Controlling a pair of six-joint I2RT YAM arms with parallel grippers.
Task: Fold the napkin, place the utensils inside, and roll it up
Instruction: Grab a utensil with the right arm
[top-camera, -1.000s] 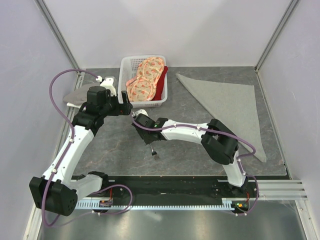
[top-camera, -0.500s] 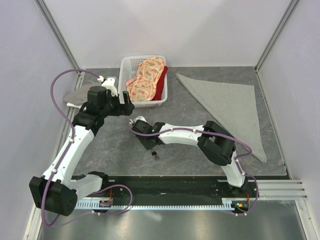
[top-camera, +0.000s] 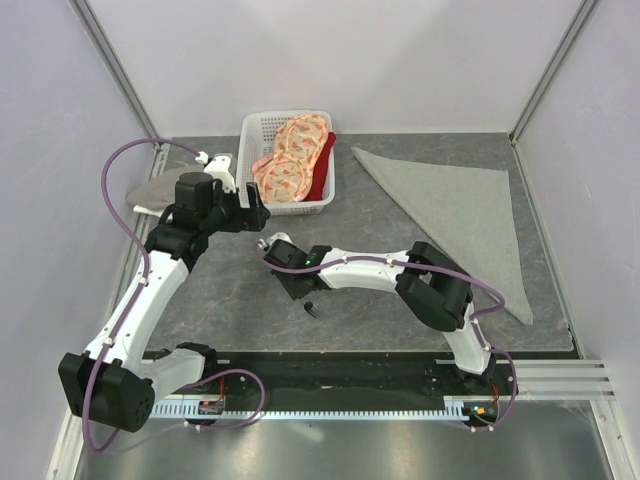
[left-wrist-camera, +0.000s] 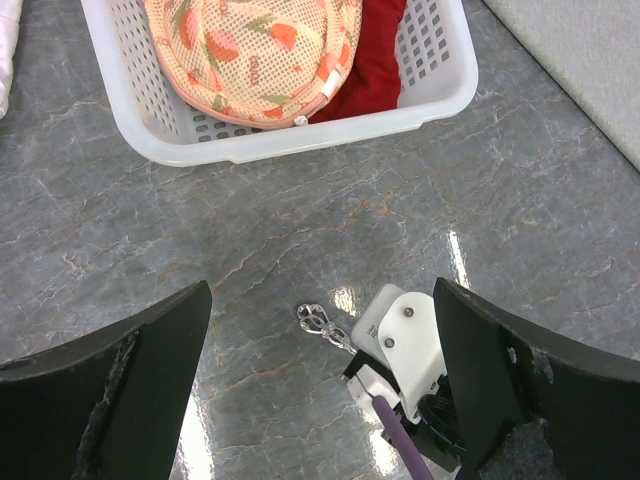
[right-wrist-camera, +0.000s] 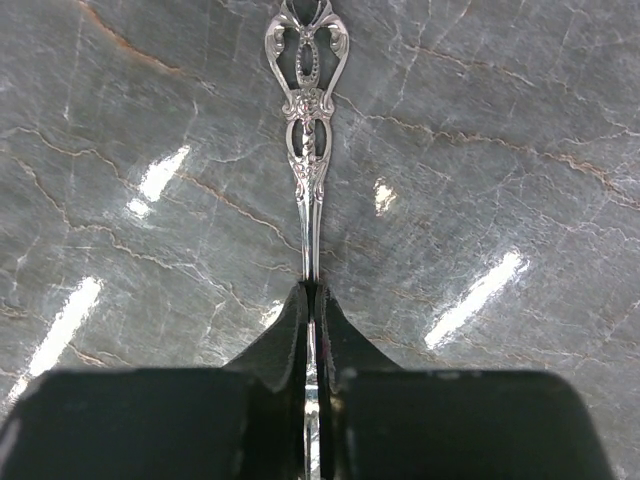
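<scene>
Your napkin (top-camera: 455, 205) already lies as a flat triangle on the right side of the worktop (top-camera: 230, 300), so the fold looks done. The fork (right-wrist-camera: 307, 150) is not in it yet. Your right fingers (right-wrist-camera: 290, 330) are pinched together on its slim handle, near the middle front of the worktop and well apart from the napkin. I can't tell whether the fork is lifted clear. Placing it and rolling are left to do.

Your left fingers (left-wrist-camera: 150, 380) stand wide apart and hold nothing, just short of the white basket (left-wrist-camera: 330, 135) with its orange-pink patterned cloths (left-wrist-camera: 250, 40) and a red cloth (left-wrist-camera: 375, 60). A grey-and-white cloth (top-camera: 150, 190) lies at the far left. Only your right arm's own elbow sits between fork and napkin.
</scene>
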